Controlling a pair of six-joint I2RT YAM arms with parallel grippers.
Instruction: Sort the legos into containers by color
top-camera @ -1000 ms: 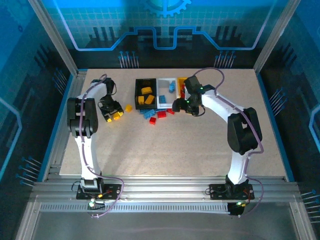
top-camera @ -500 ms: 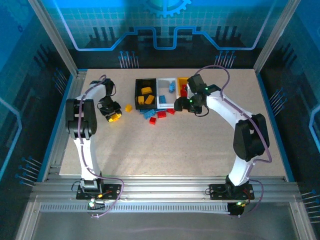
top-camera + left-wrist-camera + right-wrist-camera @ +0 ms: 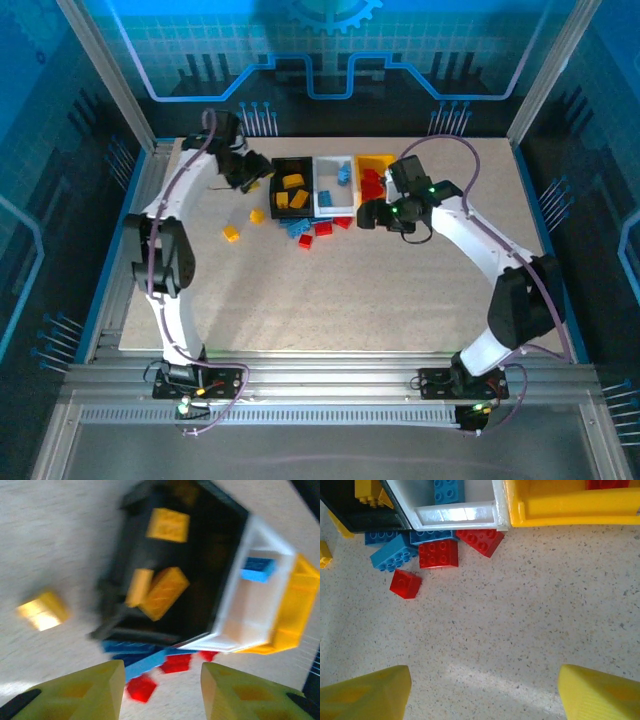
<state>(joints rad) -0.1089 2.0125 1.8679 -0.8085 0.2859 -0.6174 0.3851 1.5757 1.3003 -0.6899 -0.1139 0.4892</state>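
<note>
L claw [image 3: 255, 176] moved up from loose yellow brick [image 3: 231, 233] to black bin [image 3: 273, 190] — I read it released, empty. R claw [image 3: 366, 213] released over worktop [image 3: 400, 290] — red/blue legos [image 3: 318, 229] lie by white bin [image 3: 335, 209].

Motion blur over black bin [image 3: 210, 570]

Blue-tinted overhead light, heavy motion blur in left wrist view.

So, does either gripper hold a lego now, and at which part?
No. The left gripper and the right gripper both stand open, nothing between their jaws.
</note>
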